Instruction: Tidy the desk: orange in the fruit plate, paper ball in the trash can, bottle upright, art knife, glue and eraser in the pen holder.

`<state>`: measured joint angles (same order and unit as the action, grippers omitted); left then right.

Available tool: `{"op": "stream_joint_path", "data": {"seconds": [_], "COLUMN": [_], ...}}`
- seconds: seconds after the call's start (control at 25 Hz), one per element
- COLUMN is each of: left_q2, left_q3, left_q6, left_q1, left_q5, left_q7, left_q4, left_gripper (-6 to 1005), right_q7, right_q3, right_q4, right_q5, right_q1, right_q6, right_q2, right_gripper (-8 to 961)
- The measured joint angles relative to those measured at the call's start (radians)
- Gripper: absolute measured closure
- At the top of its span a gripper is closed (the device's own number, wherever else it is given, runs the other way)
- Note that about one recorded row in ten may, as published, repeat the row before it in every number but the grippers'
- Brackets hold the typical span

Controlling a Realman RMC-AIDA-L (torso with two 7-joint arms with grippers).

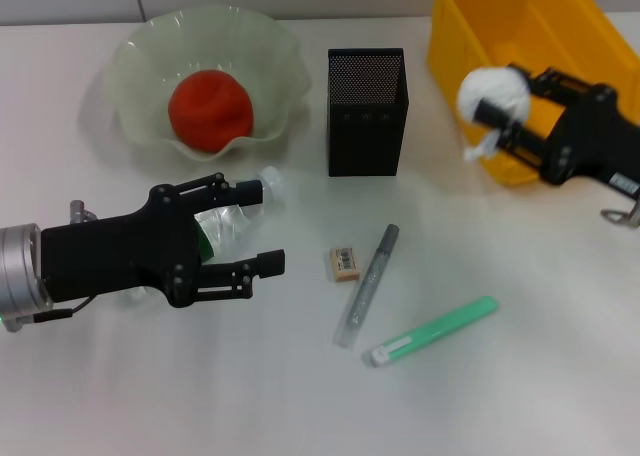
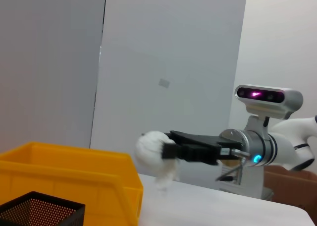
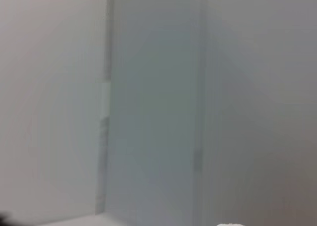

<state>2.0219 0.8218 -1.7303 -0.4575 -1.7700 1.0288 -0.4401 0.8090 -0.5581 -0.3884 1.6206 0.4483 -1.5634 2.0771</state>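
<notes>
Right gripper (image 1: 497, 111) pinches the small white crumpled paper ball (image 1: 492, 96) over the near wall of the bright yellow plastic trash can (image 1: 470, 36), apparently poised for a drop. Left gripper (image 1: 255, 226), fingers spread, hovers well above the clear plastic bottle (image 1: 232, 216), which lies flat, cap end pointing toward the can.

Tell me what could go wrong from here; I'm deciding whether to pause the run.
The right end effector holds the paper ball at the near wall of the trash can, not clearly past its rim; released now, the ball may land on the desk. The left end effector is open high above the lying bottle; a poor grip could roll it toward the fruit plate or the eraser.
</notes>
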Motion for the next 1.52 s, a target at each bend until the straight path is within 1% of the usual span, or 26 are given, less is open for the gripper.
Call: {"op": "stream_joint_path", "data": {"seconds": [0.08,0.16,0.24,0.28,0.32,0.48,1.0,1.24,1.32,1.44,1.48,1.52], "left_q2": [0.000,0.000,0.000,0.000,0.000,0.000,0.004,0.004,0.005,0.004,0.004,0.004], "left_q3": [-0.001,-0.005,-0.006,-0.009,-0.009,-0.010,-0.015,-0.015,-0.019,-0.022,-0.024,-0.024], "left_q6": [0.000,0.000,0.000,-0.001,-0.001,-0.001,-0.005,-0.007,-0.011,-0.011,-0.011,-0.011], "left_q1": [0.002,0.002,0.002,0.002,0.002,0.003,0.003,0.001,-0.001,-0.001,-0.002,-0.002], "left_q5": [0.000,0.000,0.000,0.000,0.000,0.000,0.000,0.000,0.000,0.000,0.000,0.000], "left_q7": [0.001,0.004,0.004,0.006,0.006,0.007,0.010,0.021,0.025,0.029,0.032,0.032], "left_q4": [0.000,0.000,0.000,0.000,0.000,0.000,0.000,0.000,0.000,0.000,0.000,0.000], "left_gripper": [168,168,168,169,169,169,169,169,169,169,169,169], "right_q7": [-0.028,-0.031,-0.031,-0.027,-0.027,-0.009,-0.003,-0.006,-0.006,0.027,0.057,0.057], "right_q3": [0.042,0.049,0.052,0.052,0.052,0.048,0.060,0.063,0.063,0.059,0.052,0.052], "right_q4": [0.030,0.035,0.037,0.037,0.037,0.038,0.030,0.029,0.028,0.014,-0.004,-0.004], "right_q5": [-0.091,-0.117,-0.164,-0.194,-0.194,-0.219,-0.229,-0.248,-0.260,-0.263,-0.259,-0.259], "right_q1": [-0.005,-0.005,-0.001,0.009,0.009,0.038,0.035,0.030,0.027,0.010,-0.006,-0.006], "right_q6": [0.055,0.075,0.126,0.174,0.174,0.279,0.293,0.290,0.271,0.185,0.122,0.122], "right_q2": [0.001,0.001,0.001,0.001,0.001,0.001,0.000,0.000,0.000,-0.002,-0.003,-0.003], "right_gripper": [447,447,447,446,446,446,444,238,210,167,167,167]}}
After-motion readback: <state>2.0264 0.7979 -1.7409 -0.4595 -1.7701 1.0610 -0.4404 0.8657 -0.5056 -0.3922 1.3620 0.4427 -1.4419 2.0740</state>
